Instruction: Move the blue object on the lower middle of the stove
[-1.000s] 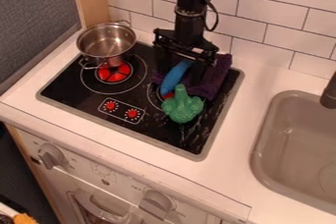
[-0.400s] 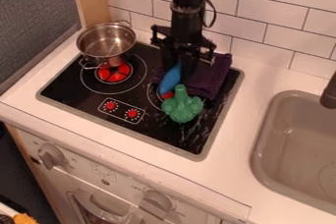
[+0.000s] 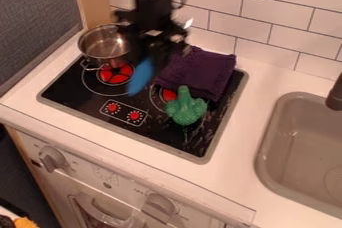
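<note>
Hanging from the closed black gripper (image 3: pixel 148 58), a slim blue object (image 3: pixel 140 78) appears over the stove (image 3: pixel 70 92), between the two red-centered burners and behind the red control knobs (image 3: pixel 123 111). Plain, bright blue and long, it tilts, its tapered lower end pointing toward the stove's front and slightly left in the view. The gripper grasps its upper end, partly hiding it.

At the rear left of the stove, a shiny steel pot (image 3: pixel 97 54) stands upright beside the left burner's red center (image 3: pixel 115 74), its looped handles jutting from the rim and its bare metal inner wall on view. The arm hides part of its right side. At right, a gray-beige sink (image 3: pixel 294 122) with rounded corners is set into the white counter (image 3: pixel 247 137), a round drain outline on its floor and a dark faucet (image 3: pixel 335 94) at its edge.

A folded purple towel (image 3: pixel 197 72) lies at the stove's rear right, while a bumpy green object (image 3: pixel 186 110) resembling broccoli sits just in front of it, beside the right burner
</note>
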Motion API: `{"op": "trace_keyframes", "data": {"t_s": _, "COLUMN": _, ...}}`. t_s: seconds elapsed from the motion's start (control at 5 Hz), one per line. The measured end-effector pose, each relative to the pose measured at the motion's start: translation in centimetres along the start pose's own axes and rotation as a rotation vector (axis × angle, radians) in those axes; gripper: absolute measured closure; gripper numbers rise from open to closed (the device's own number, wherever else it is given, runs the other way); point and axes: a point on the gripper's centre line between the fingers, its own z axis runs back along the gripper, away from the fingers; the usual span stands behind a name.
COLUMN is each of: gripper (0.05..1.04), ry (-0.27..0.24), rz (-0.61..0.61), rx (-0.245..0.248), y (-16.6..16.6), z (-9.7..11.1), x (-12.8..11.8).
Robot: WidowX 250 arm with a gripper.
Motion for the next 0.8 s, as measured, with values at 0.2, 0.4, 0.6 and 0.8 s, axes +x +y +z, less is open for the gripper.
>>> {"op": "trace_keyframes", "data": {"t_s": 0.2, "gripper": 0.691, "ry": 0.053, "rz": 0.054, "rx": -0.003, "y": 1.9, "z": -1.9, "x": -3.5}}
{"op": "trace_keyframes", "data": {"t_s": 0.4, "gripper": 0.691, "ry": 0.062, "rz": 0.084, "rx": -0.005, "y": 3.4, "z": -3.4, "x": -4.4}}
{"op": "trace_keyframes", "data": {"t_s": 0.6, "gripper": 0.691, "ry": 0.075, "rz": 0.092, "rx": 0.003, "y": 3.8, "z": -4.6, "x": -4.0}}
{"op": "trace_keyframes", "data": {"t_s": 0.8, "gripper": 0.691, "ry": 0.099, "rz": 0.072, "rx": 0.024, "y": 3.9, "z": -5.4, "x": -3.3}}
